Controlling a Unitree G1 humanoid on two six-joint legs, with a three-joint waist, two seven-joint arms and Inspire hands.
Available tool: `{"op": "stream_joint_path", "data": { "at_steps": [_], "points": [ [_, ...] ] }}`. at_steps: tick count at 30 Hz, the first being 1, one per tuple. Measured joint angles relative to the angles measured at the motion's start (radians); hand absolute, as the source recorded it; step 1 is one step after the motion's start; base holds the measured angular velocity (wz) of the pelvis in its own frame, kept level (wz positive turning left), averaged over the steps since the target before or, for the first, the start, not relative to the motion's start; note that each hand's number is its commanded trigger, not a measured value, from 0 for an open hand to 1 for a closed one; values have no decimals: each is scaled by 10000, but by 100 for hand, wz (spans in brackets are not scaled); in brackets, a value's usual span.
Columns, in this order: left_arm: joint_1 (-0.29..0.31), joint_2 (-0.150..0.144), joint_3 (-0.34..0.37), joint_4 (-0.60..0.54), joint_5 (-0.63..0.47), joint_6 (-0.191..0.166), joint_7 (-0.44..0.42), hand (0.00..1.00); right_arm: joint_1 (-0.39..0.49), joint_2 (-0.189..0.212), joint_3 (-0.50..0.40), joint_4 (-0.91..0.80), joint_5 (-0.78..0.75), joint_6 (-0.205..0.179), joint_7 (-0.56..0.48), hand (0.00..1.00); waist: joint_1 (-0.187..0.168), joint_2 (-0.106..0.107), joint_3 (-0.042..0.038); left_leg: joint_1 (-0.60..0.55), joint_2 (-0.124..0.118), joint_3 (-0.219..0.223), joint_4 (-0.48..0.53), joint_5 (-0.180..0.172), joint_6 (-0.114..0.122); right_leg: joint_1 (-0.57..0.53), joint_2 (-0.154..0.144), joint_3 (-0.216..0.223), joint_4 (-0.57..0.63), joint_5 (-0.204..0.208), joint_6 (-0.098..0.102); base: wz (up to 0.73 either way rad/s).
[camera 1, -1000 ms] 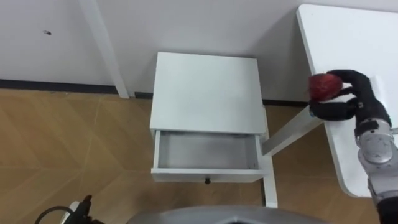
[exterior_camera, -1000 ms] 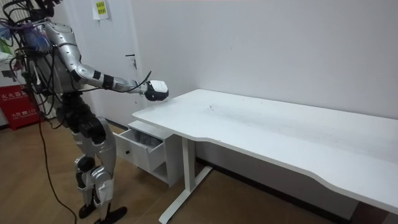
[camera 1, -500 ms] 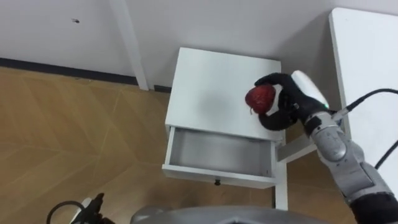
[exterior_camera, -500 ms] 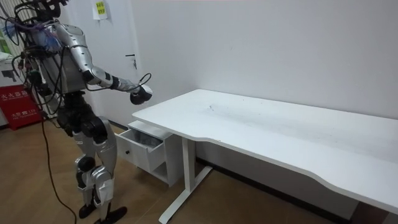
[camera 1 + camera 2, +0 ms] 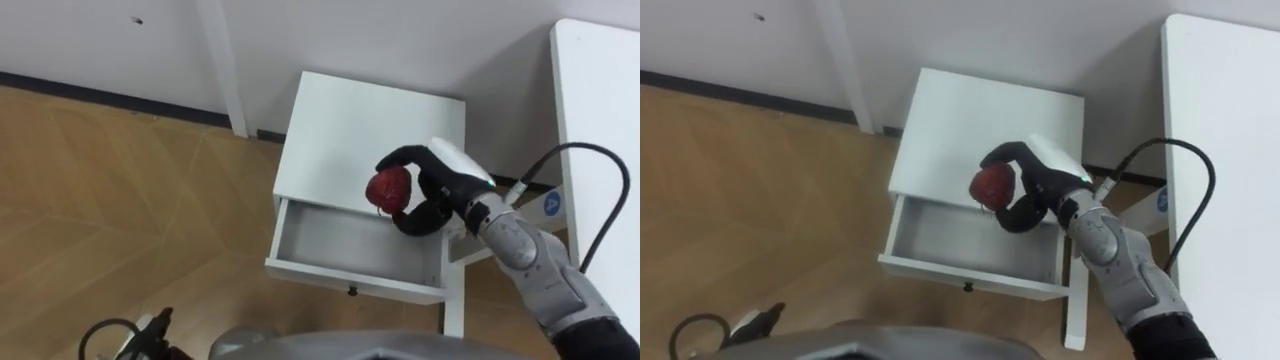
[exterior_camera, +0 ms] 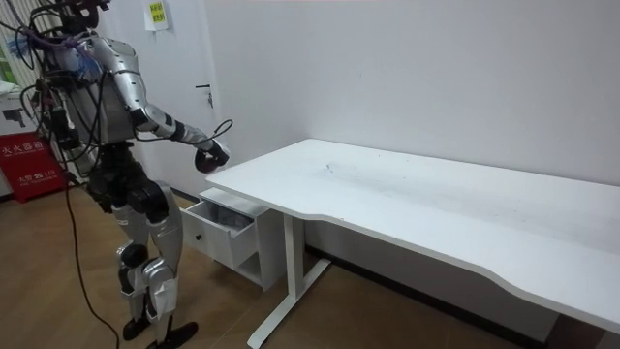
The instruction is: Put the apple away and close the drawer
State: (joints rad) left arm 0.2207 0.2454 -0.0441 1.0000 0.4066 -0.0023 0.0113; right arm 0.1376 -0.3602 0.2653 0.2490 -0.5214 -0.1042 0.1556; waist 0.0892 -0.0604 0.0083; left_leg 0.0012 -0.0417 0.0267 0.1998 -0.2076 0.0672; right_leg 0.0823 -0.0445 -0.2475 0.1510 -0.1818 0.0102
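R hand is up over the drawer, fingers and thumb curled round the red apple, a firm wrap from the right side w/ the fruit's left face showing. Apple hangs in the air above the drawer's back edge, toward its right end, not touching anything below; the room view puts it well above the drawer too. Drawer stands pulled out from the white cabinet, 1 small dark knob at the middle of its front panel. Cabinet top sits right behind the drawer, against the wall. White table runs along to the drawer's right, and its leg drops just beside the drawer's front right corner. A dark cable loops from the R wrist out over the table edge, right of the drawer. L hand is low, well off to the drawer's front left; its state can't be told. In the room view the robot stands upright just in front of the drawer, R arm stretched out over it.
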Motion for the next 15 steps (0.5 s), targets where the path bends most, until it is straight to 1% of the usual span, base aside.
{"op": "stream_joint_path", "data": {
  "at_steps": [3,4,5,6,7,11,15],
  "points": [
    [2,0,-4,17,2,-1,69,0,59,146,0,398,-397,126,4,100,2,8,-6,-72,-5,-19,21,0,0,-43,-40,2,0,0,0,3],
    [2,0,-5,17,1,-3,70,0,58,168,1,451,-426,125,5,87,3,9,-7,-101,-5,-20,31,0,0,-66,-38,3,0,0,0,0],
    [-2,0,-5,11,1,-8,69,0,55,203,1,546,-444,124,5,66,1,10,-9,-155,-10,-26,50,0,1,-108,-38,1,0,0,0,0],
    [-11,-1,-4,7,1,-8,68,0,57,231,14,653,-445,124,6,14,-12,10,-10,-192,-18,-25,67,1,2,-129,-40,-10,-3,0,0,4],
    [-17,-1,-3,6,1,-8,68,0,59,243,35,711,-451,124,6,0,-19,8,-12,-208,-22,-24,75,1,2,-133,-40,-24,-3,0,0,7],
    [-59,-5,-2,5,1,-43,66,0,58,435,107,937,-501,124,107,0,-24,-1,-20,-272,-33,-27,144,1,3,-145,-43,-36,-3,0,0,3],
    [-93,-6,-1,7,1,-92,75,0,57,482,247,936,-523,98,111,0,-20,-8,-24,-274,-35,-22,158,1,4,-141,-45,-31,3,0,0,0]
  ]
}}
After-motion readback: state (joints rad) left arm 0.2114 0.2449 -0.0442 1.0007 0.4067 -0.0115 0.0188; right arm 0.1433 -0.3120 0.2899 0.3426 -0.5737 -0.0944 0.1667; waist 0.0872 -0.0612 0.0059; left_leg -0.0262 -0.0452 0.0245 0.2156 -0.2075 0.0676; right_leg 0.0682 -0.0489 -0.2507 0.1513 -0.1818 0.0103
